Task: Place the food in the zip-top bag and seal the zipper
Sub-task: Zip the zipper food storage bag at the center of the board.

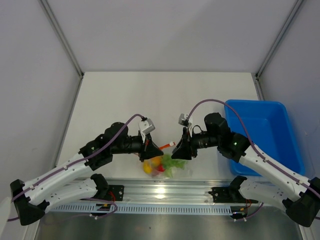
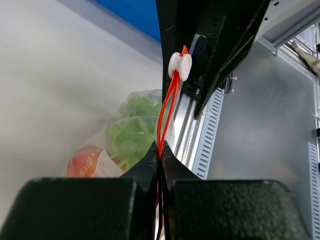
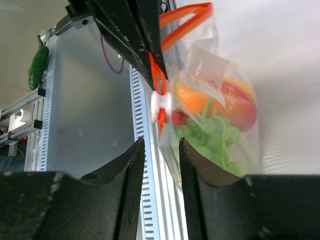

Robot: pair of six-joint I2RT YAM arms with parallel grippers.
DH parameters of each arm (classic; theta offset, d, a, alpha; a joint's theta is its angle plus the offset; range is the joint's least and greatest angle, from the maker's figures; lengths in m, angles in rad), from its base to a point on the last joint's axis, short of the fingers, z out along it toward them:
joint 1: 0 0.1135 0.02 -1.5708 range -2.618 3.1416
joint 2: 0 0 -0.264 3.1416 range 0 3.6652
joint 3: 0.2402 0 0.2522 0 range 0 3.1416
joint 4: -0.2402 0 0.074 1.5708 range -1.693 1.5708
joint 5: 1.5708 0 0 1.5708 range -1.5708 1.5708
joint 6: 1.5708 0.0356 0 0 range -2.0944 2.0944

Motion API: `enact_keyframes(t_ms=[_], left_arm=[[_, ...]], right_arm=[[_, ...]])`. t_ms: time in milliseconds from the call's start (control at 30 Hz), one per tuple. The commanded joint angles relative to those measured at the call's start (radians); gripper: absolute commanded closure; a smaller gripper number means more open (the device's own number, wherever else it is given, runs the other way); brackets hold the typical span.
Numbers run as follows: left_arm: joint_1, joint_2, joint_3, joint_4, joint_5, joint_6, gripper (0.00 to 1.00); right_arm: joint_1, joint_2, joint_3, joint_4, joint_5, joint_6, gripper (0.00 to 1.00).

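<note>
**Item 1, zip-top bag**: I log it at 6 o'clock on the table, close to the near edge and between the two wrists. Its mouth is uppermost. I cannot tell whether its bottom rests on the table.

**Item 2, food:** all the pieces I can see sit inside the bag. They are an orange-yellow fruit, a green bumpy bunch and a small red piece. In the top view the fruit lies at 9 o'clock of the bunch.

**Item 3, zipper**: it runs from the left fingertips up to the white slider. Its two tracks bow slightly apart along that stretch.

**Item 4, left gripper**: the fingers are clenched partway along the zipper, pinching the strip flat between the tips.

**Item 5, right gripper**: the fingers are released, with a gap between them and nothing in it. In its own wrist view the slider sits at 12 o'clock, just past the tips.

**Item 6, blue bin**: it stands at 3 o'clock on the table, well apart from the bag. The right arm crosses its near corner.
</note>
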Motion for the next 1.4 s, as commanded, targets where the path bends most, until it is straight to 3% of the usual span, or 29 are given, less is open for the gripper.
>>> enact_keyframes(t_ms=[0, 267, 300, 400, 567, 633, 767, 933, 967, 1100, 1133, 1167, 1233, 1367], left_arm=[[0.007, -0.028, -0.007, 0.076, 0.013, -0.042, 0.99], [0.007, -0.038, -0.018, 0.088, 0.059, -0.043, 0.99], [0.007, -0.040, -0.021, 0.090, 0.060, -0.045, 1.00], [0.007, -0.043, -0.019, 0.084, 0.052, -0.040, 1.00], [0.007, -0.057, -0.019, 0.079, 0.037, -0.040, 0.99], [0.007, -0.061, -0.021, 0.081, 0.033, -0.039, 1.00], [0.007, -0.061, -0.021, 0.075, 0.032, -0.040, 1.00], [0.007, -0.072, -0.025, 0.075, 0.026, -0.043, 0.99], [0.007, -0.072, -0.025, 0.072, 0.026, -0.043, 0.99], [0.007, -0.074, -0.024, 0.072, 0.040, -0.046, 1.00], [0.005, -0.069, -0.019, 0.070, 0.042, -0.047, 0.95], [0.007, -0.068, -0.005, 0.068, 0.040, -0.045, 0.67], [0.007, -0.057, 0.022, 0.050, 0.048, -0.033, 0.47], [0.007, -0.048, 0.087, 0.026, 0.017, -0.016, 0.28]], right_arm=[[-0.004, -0.020, -0.037, 0.185, 0.015, 0.087, 0.66], [-0.004, 0.023, -0.034, 0.281, -0.020, 0.136, 0.70], [-0.004, 0.029, -0.032, 0.290, -0.026, 0.136, 0.74], [-0.004, 0.040, -0.028, 0.293, -0.043, 0.139, 1.00], [-0.004, 0.025, -0.051, 0.288, -0.019, 0.138, 1.00], [-0.002, 0.017, -0.057, 0.288, -0.014, 0.141, 0.84], [-0.005, 0.007, -0.074, 0.282, -0.002, 0.139, 0.78], [-0.008, -0.013, -0.097, 0.304, 0.000, 0.158, 0.85], [-0.008, -0.018, -0.101, 0.322, 0.003, 0.167, 1.00], [-0.007, -0.035, -0.121, 0.406, -0.005, 0.213, 1.00], [-0.005, -0.036, -0.130, 0.420, -0.005, 0.222, 1.00], [-0.002, -0.038, -0.132, 0.429, -0.003, 0.228, 1.00], [0.001, -0.039, -0.134, 0.426, 0.017, 0.225, 1.00], [0.016, -0.053, -0.141, 0.434, 0.023, 0.219, 1.00]])
